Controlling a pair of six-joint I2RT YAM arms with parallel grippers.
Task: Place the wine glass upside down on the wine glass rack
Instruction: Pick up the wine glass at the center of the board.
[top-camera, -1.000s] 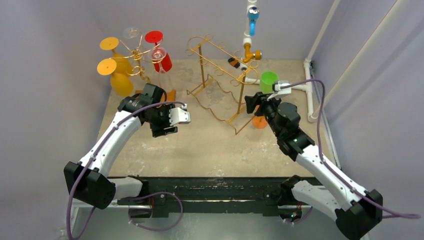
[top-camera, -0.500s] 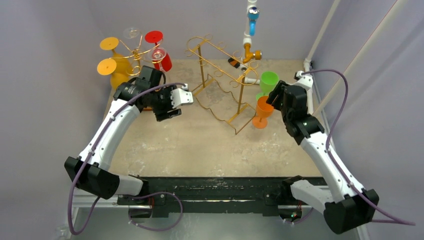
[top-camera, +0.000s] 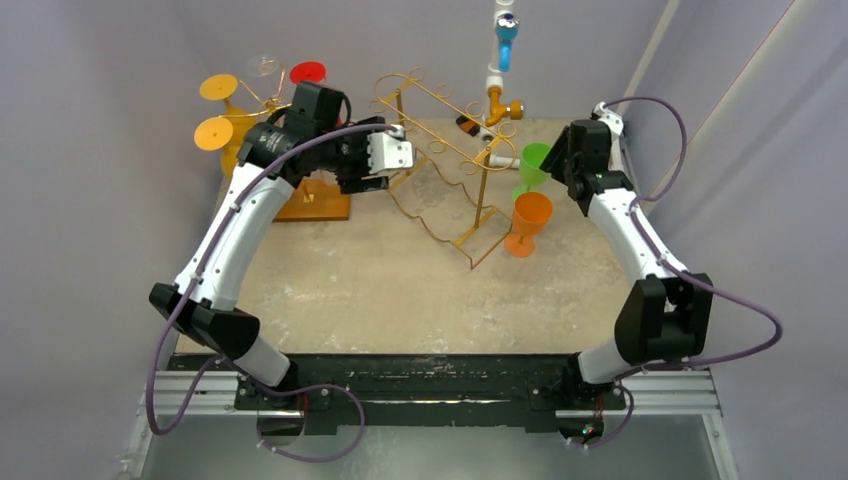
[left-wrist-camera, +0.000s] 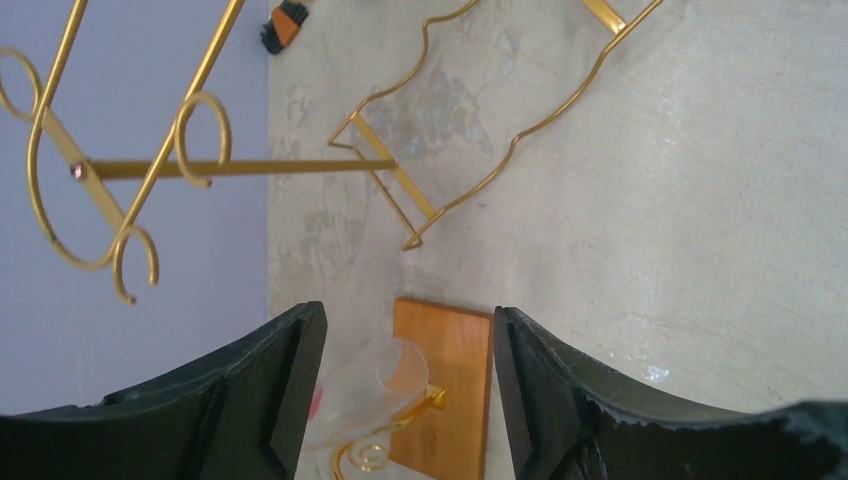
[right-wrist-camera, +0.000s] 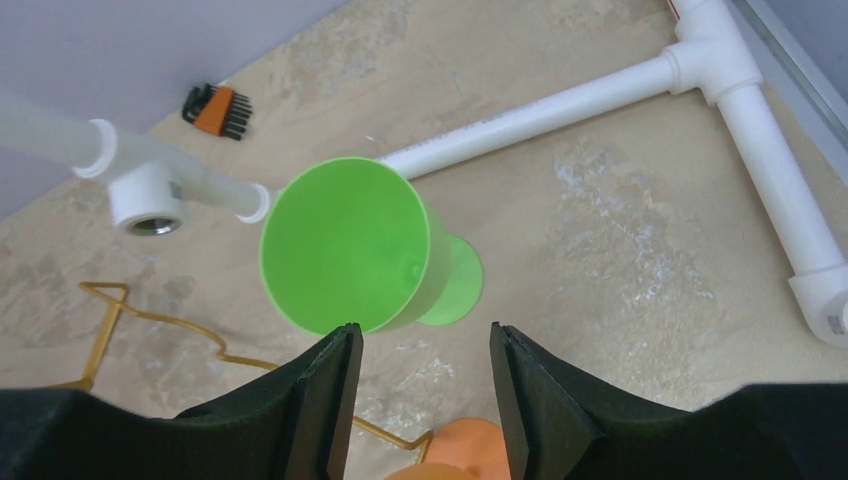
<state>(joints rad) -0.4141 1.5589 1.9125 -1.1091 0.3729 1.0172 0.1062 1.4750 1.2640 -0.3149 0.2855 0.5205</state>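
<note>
The wine glass rack (top-camera: 272, 101) is a gold wire tree on a wooden base (top-camera: 318, 206) at the back left. Yellow (top-camera: 214, 132), red (top-camera: 308, 72) and clear glasses hang from it upside down. A green wine glass (top-camera: 536, 158) and an orange wine glass (top-camera: 529, 213) stand upright at the right. My right gripper (right-wrist-camera: 423, 332) hovers open just beside the green wine glass (right-wrist-camera: 348, 243), touching nothing. My left gripper (left-wrist-camera: 408, 320) is open and empty above the rack's base (left-wrist-camera: 452, 370), with a clear hanging glass (left-wrist-camera: 365, 388) below it.
A gold wire bottle rack (top-camera: 440, 150) stands in the middle between the arms. White pipes (right-wrist-camera: 760, 150) run along the right edge, with a blue and orange fitting (top-camera: 505, 60) at the back. A small orange tool (right-wrist-camera: 218, 108) lies near the back wall.
My left arm has swung back toward the racks. My right arm has pulled out to the right and now hangs just to the right of the green glass, jaws slightly narrower. The orange glass is uncovered.
</note>
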